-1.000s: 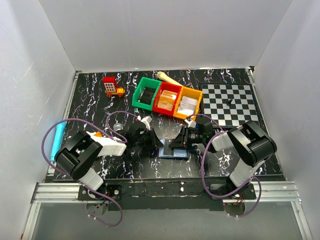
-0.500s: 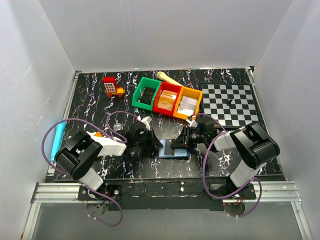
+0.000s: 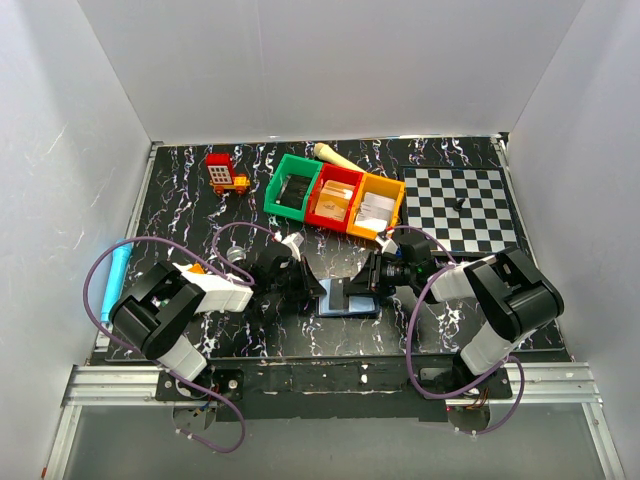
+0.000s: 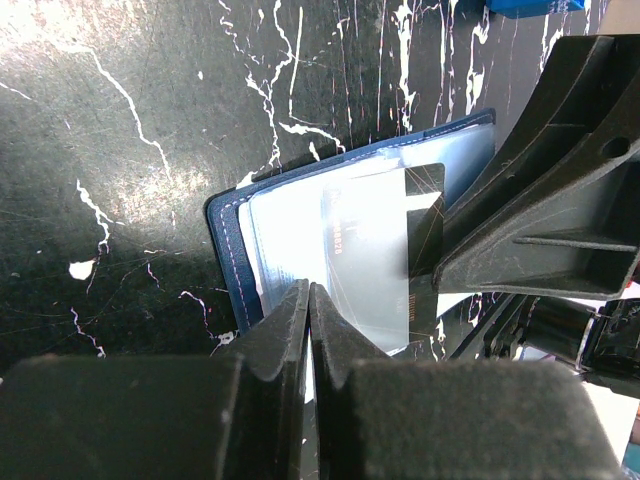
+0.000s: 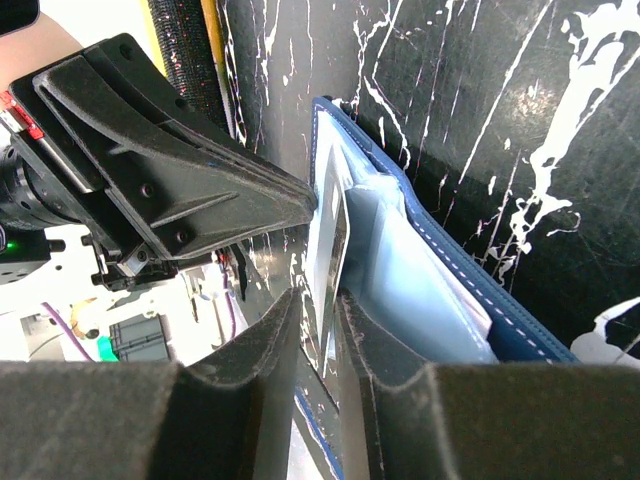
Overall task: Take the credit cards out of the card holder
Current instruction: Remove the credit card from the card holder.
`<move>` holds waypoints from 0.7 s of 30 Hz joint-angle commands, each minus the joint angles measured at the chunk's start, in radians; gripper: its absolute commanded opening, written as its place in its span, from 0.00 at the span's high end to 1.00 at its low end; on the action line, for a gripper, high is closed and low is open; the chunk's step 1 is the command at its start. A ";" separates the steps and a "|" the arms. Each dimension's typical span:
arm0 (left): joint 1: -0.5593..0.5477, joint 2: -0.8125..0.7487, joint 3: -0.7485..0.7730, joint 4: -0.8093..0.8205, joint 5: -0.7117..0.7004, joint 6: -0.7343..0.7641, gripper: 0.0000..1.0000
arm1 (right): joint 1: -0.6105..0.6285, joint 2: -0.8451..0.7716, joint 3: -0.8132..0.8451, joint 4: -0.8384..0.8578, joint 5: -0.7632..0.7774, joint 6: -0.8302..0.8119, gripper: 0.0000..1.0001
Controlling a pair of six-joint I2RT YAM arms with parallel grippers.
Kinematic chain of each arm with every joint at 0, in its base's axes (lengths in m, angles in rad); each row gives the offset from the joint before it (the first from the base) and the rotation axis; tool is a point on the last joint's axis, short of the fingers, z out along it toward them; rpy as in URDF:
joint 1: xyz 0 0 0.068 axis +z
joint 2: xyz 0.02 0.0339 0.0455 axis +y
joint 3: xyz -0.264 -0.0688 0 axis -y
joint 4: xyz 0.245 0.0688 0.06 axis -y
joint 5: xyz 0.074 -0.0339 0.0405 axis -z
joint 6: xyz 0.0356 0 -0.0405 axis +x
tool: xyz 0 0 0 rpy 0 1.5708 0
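Observation:
The card holder [image 3: 350,303] lies open on the black marbled table between my two grippers, navy outside and blue-grey inside. In the left wrist view my left gripper [image 4: 309,300] is shut on the near edge of the card holder [image 4: 232,250]. My right gripper [image 5: 322,320] is part open around a thin shiny credit card [image 5: 328,250] that stands partly out of a pocket of the card holder [image 5: 470,270]. The same card shows dark in the left wrist view [image 4: 425,215], at the right gripper's fingertip. From above, the left gripper [image 3: 318,290] and right gripper [image 3: 362,282] face each other.
Green [image 3: 293,186], red [image 3: 335,197] and yellow [image 3: 375,205] bins stand behind the wallet. A chessboard [image 3: 462,208] lies at the right rear, a red toy [image 3: 225,173] at the left rear. A light blue pen [image 3: 117,272] lies at the left edge.
The right arm's elbow has drawn slightly back to the right while its gripper stays at the card holder. The left arm has not moved.

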 commanded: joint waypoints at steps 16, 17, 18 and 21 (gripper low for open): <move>-0.005 0.035 -0.007 -0.083 -0.015 0.034 1.00 | -0.004 -0.006 0.011 0.047 -0.036 0.005 0.78; -0.005 0.036 -0.007 -0.083 -0.015 0.033 1.00 | -0.006 -0.008 0.010 0.047 -0.036 0.005 0.81; -0.005 0.035 -0.010 -0.083 -0.016 0.033 1.00 | -0.004 -0.008 0.008 0.049 -0.036 0.005 0.84; -0.005 0.030 -0.013 -0.086 -0.021 0.027 1.00 | -0.006 -0.014 0.002 0.049 -0.034 0.004 0.91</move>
